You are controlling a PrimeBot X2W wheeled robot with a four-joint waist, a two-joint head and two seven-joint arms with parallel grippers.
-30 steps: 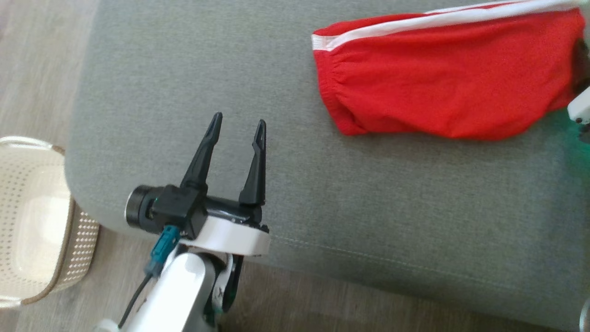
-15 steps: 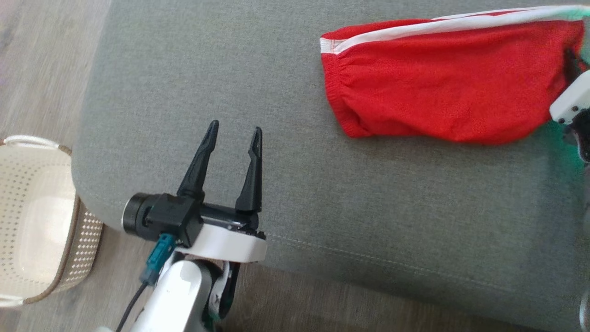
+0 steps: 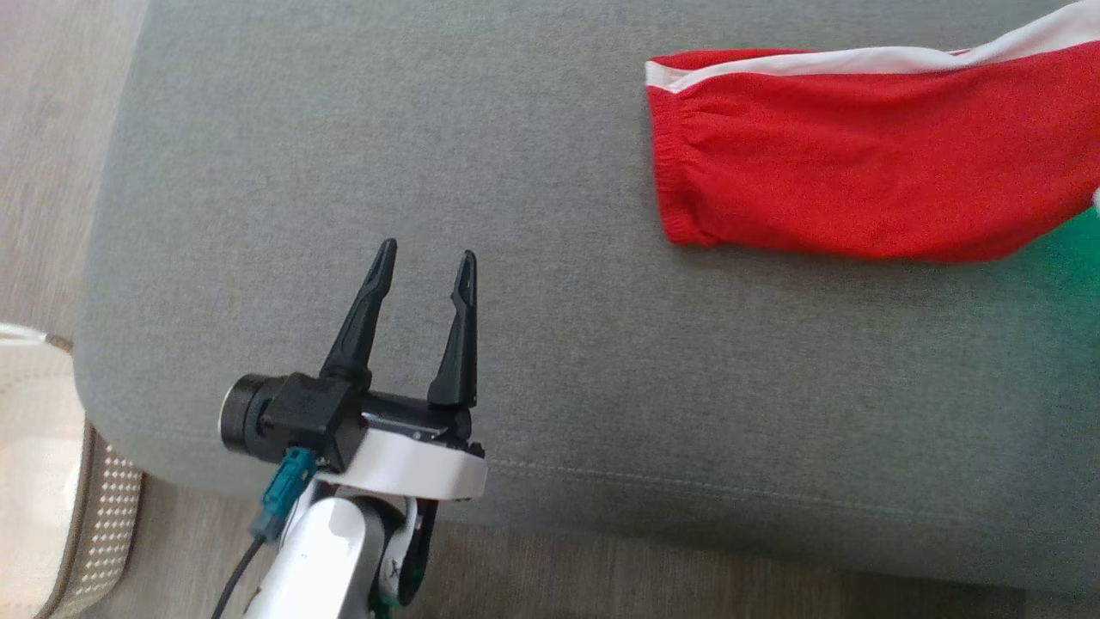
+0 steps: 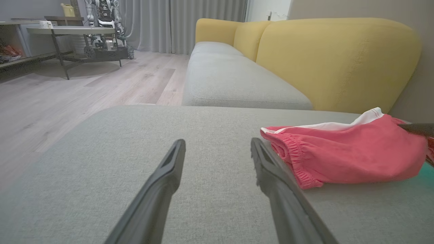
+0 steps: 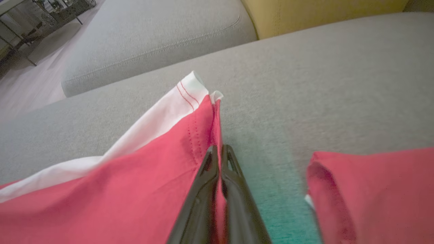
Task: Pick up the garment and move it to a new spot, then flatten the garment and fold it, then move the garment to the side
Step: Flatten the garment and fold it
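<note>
The garment point(image 3: 868, 163) is red cloth with a white side stripe and an elastic band, lying on the grey cushion point(image 3: 601, 361) at the upper right of the head view. In the right wrist view my right gripper point(image 5: 219, 150) is shut, pinching the garment point(image 5: 135, 189) at its edge just below the white hem corner; another red fold lies to its right. My left gripper point(image 3: 425, 254) stands open over bare cushion at the lower left, well away from the cloth. The left wrist view has the garment point(image 4: 349, 156) to the right of my left gripper point(image 4: 217, 144).
A perforated cream basket point(image 3: 34, 481) stands on the wooden floor left of the cushion. Behind the cushion are a yellow sofa back point(image 4: 335, 57) and another grey seat point(image 4: 234, 81). Farther off stand a table point(image 4: 67, 32) and another robot point(image 4: 105, 20).
The right gripper has closed on the garment's edge, and the cloth is pulled straighter to the right. The head camera has shifted; the right arm's white wrist has left its picture. The left gripper stays open.
</note>
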